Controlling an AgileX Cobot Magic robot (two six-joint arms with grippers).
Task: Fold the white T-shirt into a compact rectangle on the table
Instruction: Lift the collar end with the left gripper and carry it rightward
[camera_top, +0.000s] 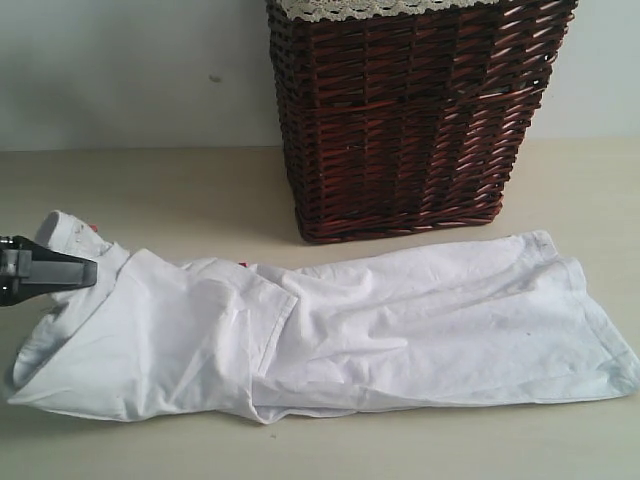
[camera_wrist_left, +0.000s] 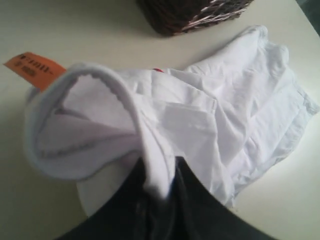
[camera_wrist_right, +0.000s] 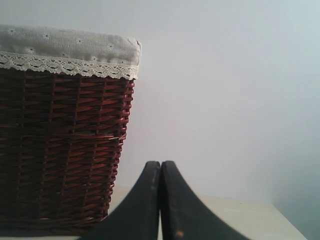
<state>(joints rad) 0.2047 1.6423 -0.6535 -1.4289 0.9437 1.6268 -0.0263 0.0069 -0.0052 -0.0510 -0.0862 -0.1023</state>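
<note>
A white T-shirt (camera_top: 400, 320) lay as a long, rumpled strip across a pale beige table (camera_top: 180, 190), just in front of a dark brown wicker basket (camera_top: 410, 120). At the strip's left end, the left gripper (camera_wrist_left: 160, 182) was clamped on the ribbed neckline, so the collar gaped open. An orange neck tag (camera_wrist_left: 35, 70) stuck out beside it. The right gripper (camera_wrist_right: 161, 200) had its fingers pressed together on nothing and pointed toward the basket and a pale wall (camera_wrist_right: 225, 90).
</note>
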